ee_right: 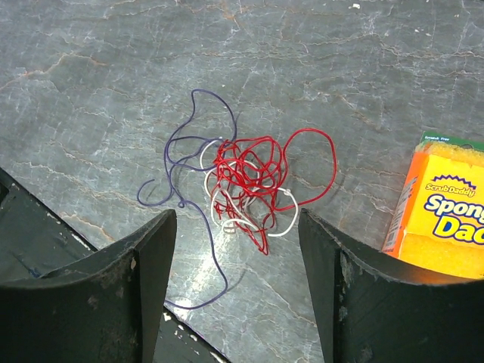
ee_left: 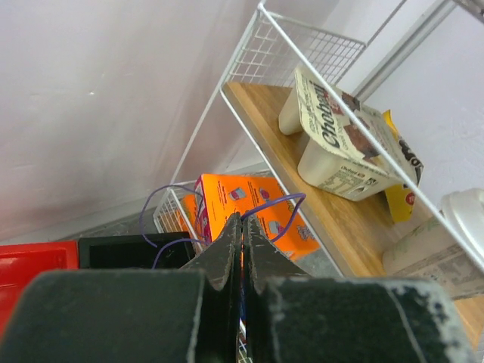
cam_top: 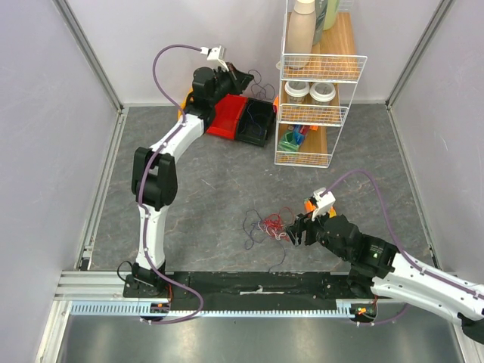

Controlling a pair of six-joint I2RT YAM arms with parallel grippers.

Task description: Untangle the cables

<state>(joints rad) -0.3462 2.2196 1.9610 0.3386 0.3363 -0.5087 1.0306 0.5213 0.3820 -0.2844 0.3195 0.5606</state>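
Three colours knotted: the cables (ee_right: 246,178), red, white and dark blue, lie heaped on the table (cam_top: 212,181) toward 6 o'clock, with the right tool (ee_right: 233,227) spread wide just at their 3 o'clock. Better to pinch one outer red loop (ee_right: 321,162) than the core, then draw toward 9 o'clock, where room looks widest; the rack (cam_top: 318,113) at 1 o'clock and the near edge crowd other pulls. Left tool (ee_left: 242,227) — clenched, seemingly on one blue cable (ee_left: 281,204) — hangs far off at 12 o'clock.

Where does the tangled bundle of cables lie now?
In the top view, the cable bundle lies on the table, near its front middle, just in front of the open right tool.
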